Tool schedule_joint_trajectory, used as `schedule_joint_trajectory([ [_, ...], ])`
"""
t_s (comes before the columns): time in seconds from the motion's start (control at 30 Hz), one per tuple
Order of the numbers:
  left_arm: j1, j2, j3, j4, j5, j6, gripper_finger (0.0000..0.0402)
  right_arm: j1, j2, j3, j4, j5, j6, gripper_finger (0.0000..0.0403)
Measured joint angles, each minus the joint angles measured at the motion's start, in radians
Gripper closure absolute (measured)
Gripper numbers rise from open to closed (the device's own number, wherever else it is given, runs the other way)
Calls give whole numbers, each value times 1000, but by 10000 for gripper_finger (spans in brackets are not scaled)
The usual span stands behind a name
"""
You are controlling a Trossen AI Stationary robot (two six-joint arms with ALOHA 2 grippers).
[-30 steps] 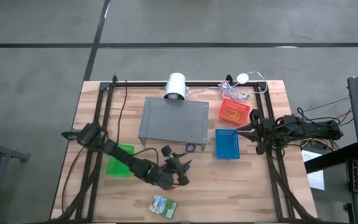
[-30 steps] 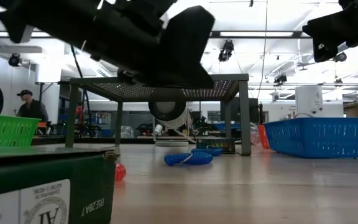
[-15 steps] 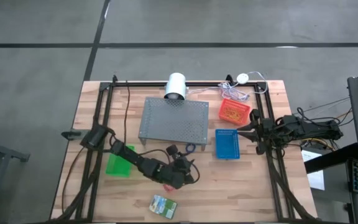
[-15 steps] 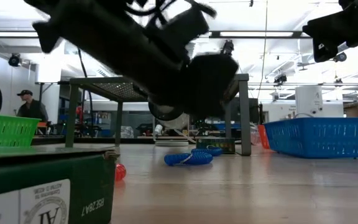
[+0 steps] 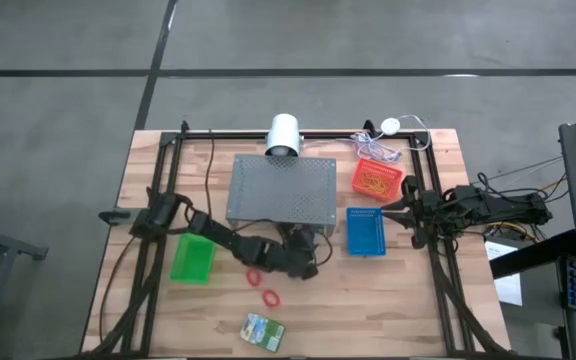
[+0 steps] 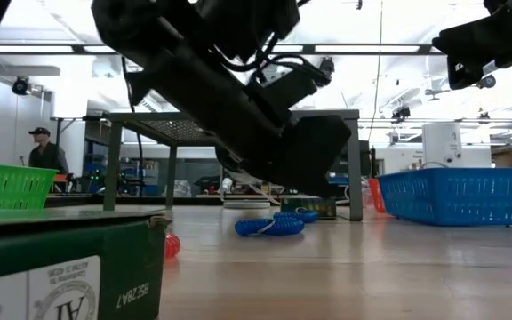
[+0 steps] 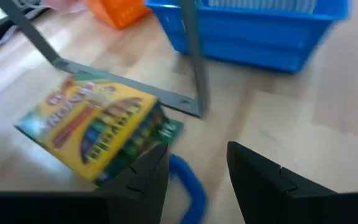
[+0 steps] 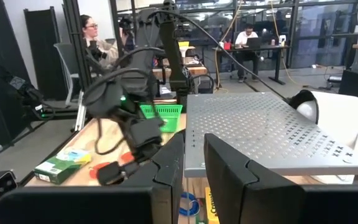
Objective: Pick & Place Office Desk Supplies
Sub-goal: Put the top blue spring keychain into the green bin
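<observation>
Reaches with the left end effector (image 7: pixel 196 150) low over the worktop (image 5: pixel 388 300), right at the front edge of the grey perforated stand (image 5: pixel 279 190), near its front right leg. Holds the two fingers (image 7: pixel 143 180) released, with a clear gap and nothing gripped between them. Finds a blue band (image 7: pixel 188 183) lying flat just ahead of that gap and partly between the fingers, its long side running roughly along the line of reach, so seems to need only a short advance and a drop before closing. Shows behind the band a yellow crayon box (image 7: pixel 95 134) under the stand, beside the leg, its long axis slanted across the approach. Leaves two red bands (image 5: pixel 261 287) on the open worktop just behind the left wrist, and a green-and-yellow box (image 5: pixel 264 328) farther toward the front edge, well apart from both arms. Stretches the left arm out nearly flat from the left side, wrist pitched down and pointing toward the blue basket (image 5: pixel 366 231). Keeps the right end effector (image 5: pixel 388 211) waiting by the red basket (image 5: pixel 376 178), farther from the band; whether clenched or released, cannot tell.
</observation>
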Motion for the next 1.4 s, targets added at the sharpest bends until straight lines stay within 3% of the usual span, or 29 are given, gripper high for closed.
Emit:
schedule_joint_trajectory([
  [0.53, 19, 1, -2, -88, -10, -45, 235, 0, 0, 0, 0, 0, -1, 339],
  [0.97, 51, 0, -3, -150, 89, -132, 235, 0, 0, 0, 0, 0, 1, 339],
  [1.4, 22, 0, -3, -155, 89, -135, 237, 0, 0, 0, 0, 0, -1, 339],
])
